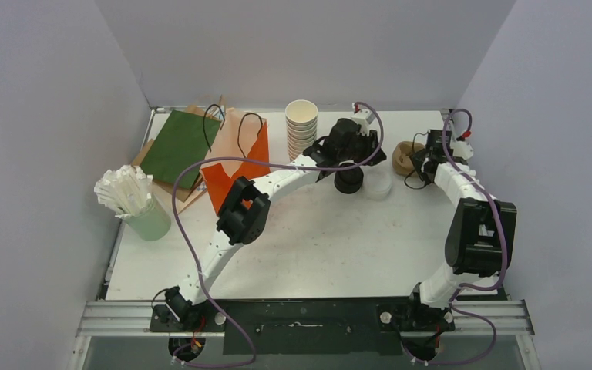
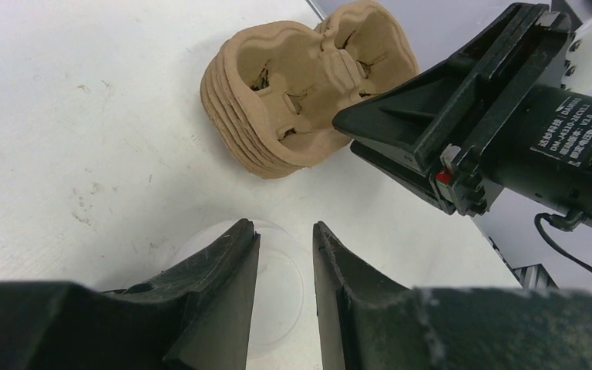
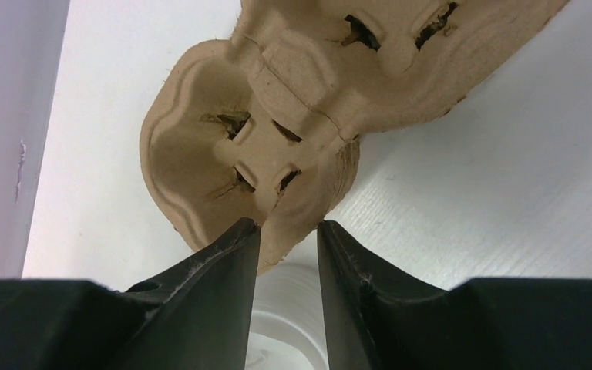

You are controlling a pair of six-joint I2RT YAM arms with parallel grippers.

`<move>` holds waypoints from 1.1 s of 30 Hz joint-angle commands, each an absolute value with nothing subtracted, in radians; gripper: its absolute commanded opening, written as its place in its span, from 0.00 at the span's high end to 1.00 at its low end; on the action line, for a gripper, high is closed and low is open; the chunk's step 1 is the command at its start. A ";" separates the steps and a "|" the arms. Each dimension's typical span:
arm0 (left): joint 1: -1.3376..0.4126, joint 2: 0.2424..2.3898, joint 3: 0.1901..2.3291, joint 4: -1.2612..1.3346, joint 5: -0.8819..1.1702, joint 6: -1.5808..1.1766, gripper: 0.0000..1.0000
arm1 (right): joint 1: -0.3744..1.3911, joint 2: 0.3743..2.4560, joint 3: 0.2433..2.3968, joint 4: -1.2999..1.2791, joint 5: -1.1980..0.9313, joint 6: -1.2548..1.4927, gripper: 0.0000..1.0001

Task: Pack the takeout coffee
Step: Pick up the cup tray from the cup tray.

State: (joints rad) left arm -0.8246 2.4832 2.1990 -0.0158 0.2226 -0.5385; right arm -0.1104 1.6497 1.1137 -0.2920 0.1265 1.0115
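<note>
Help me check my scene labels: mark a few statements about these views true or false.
1. The cardboard carriers lie nested in one stack. True.
2. The left fingers grip a green cup. False: nothing is between them; a white lid lies beneath.
3. The paper cups stand stacked without lids. True.
4. The orange bag sits right of the cups. False: it sits to their left.

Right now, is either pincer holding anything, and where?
Left pincer: nothing, open over a clear lid. Right pincer: at the carrier stack's rim; grip cannot be told.
</note>
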 commanded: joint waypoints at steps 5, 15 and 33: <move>-0.813 2.500 2.271 0.002 0.244 -0.525 0.69 | -0.121 1.678 1.162 -0.256 0.144 1.042 0.64; -0.812 2.503 2.273 0.002 0.245 -0.515 0.69 | -0.123 1.696 1.178 -0.252 0.130 1.044 0.74; -0.807 2.515 2.288 0.002 0.250 -0.513 0.68 | -0.124 1.684 1.173 -0.280 0.187 1.051 0.57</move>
